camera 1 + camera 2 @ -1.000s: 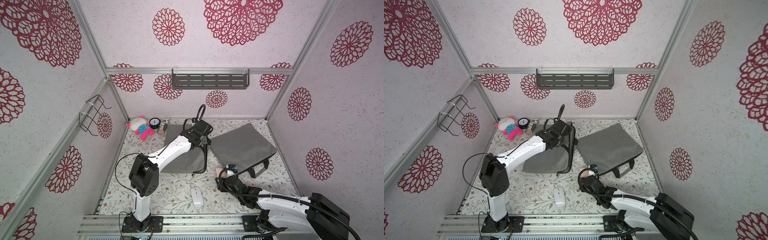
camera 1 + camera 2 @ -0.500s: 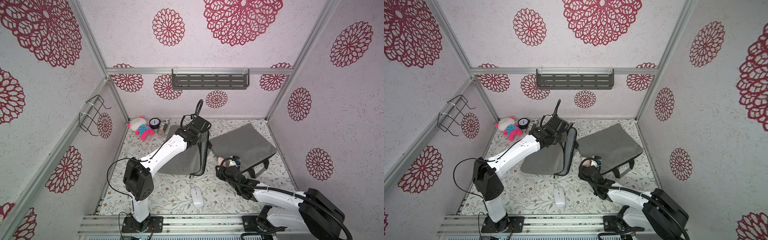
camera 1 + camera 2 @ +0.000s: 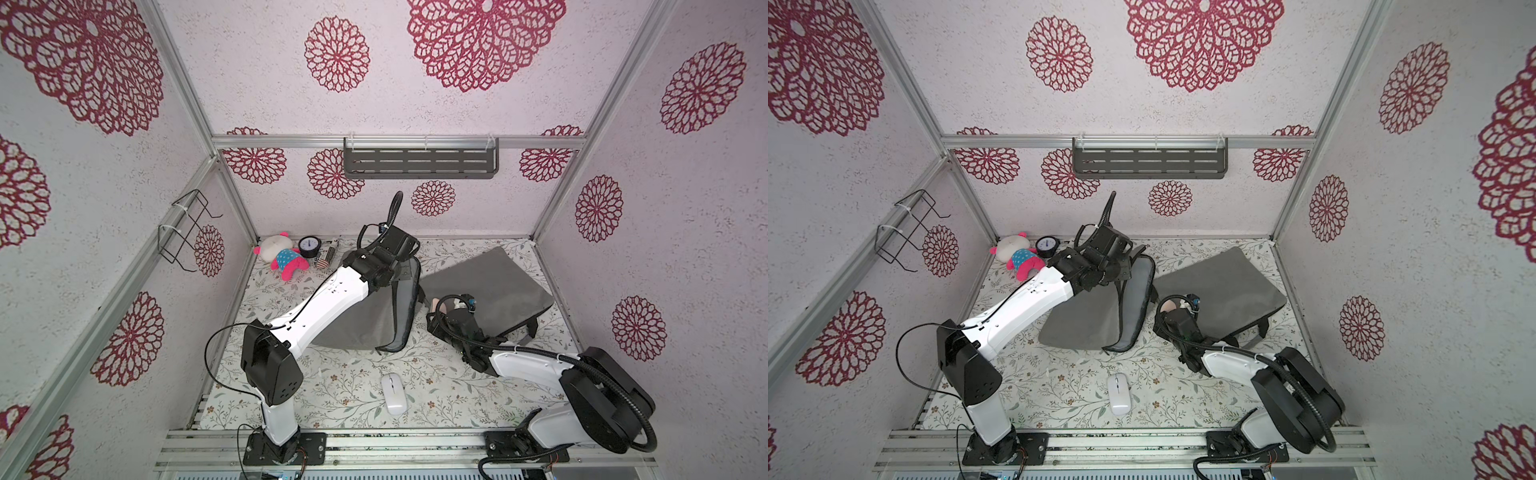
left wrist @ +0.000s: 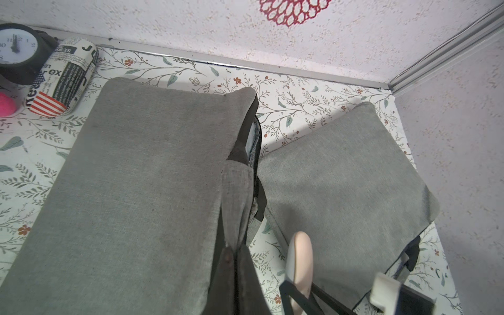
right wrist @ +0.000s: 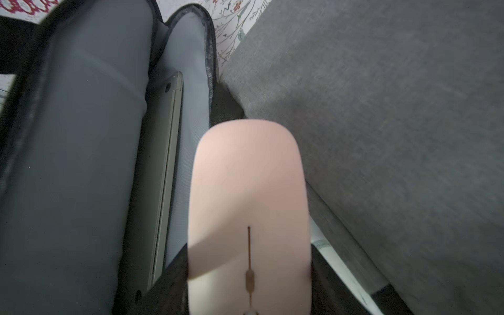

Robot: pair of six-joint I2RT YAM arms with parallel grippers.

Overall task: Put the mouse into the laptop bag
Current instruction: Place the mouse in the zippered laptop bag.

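The grey laptop bag [image 3: 353, 324] [image 3: 1075, 324] lies left of centre with its flap [image 3: 403, 307] raised. My left gripper [image 3: 401, 268] [image 4: 234, 270] is shut on the flap's fabric edge, so the mouth gapes. Inside it, the right wrist view shows the grey lining [image 5: 81, 163] and a laptop's edge [image 5: 167, 163]. My right gripper [image 3: 451, 311] [image 5: 249, 286] is shut on a pale pink mouse [image 3: 442, 306] [image 3: 1169, 306] [image 5: 248, 191], a finger on each side. The mouse sits just right of the bag's mouth. A white mouse [image 3: 394, 392] [image 3: 1119, 394] lies near the front edge.
A second grey bag [image 3: 490, 286] [image 4: 341, 177] with dark straps lies flat just right of the pink mouse. At the back left are a plush toy [image 3: 282, 257], a small clock [image 3: 309, 246] and a newsprint roll [image 4: 62, 79]. A wire rack [image 3: 185, 230] hangs on the left wall.
My left gripper has lifted the bag's flap higher, widening the mouth. My right gripper has carried the pink mouse away from the front, up to the bag's mouth.
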